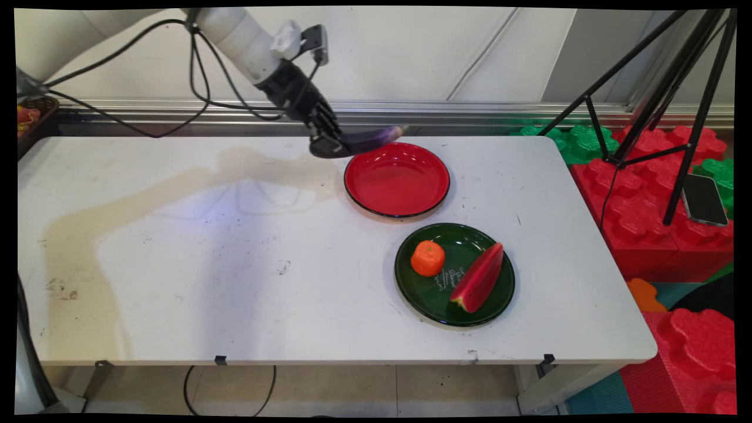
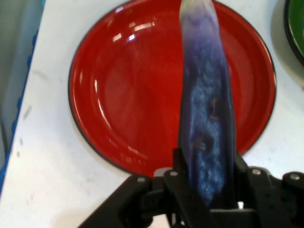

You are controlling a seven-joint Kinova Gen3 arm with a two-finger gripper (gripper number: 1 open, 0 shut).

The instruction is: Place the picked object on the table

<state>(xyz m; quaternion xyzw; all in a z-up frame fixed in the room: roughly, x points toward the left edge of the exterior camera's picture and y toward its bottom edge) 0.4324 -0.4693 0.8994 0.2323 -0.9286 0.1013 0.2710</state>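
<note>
White counter (image 1: 235, 264) runs below a pale wall, with red and green foam blocks (image 1: 646, 194) and a black tripod (image 1: 675, 88) past its right edge. At the far side the tool (image 1: 329, 144) is clamped on the thick end of a purple eggplant (image 1: 370, 138), held in the air. Its long axis lies almost level, the thin tip pointing right, over the far rim of the red plate (image 1: 396, 179). Nearer stands a green plate (image 1: 429, 294) with an orange (image 1: 427, 258) and a watermelon slice (image 1: 479, 277); the two plates are just beside each other. Left of the plates the counter has wide open surface up to its left and near edges.
</note>
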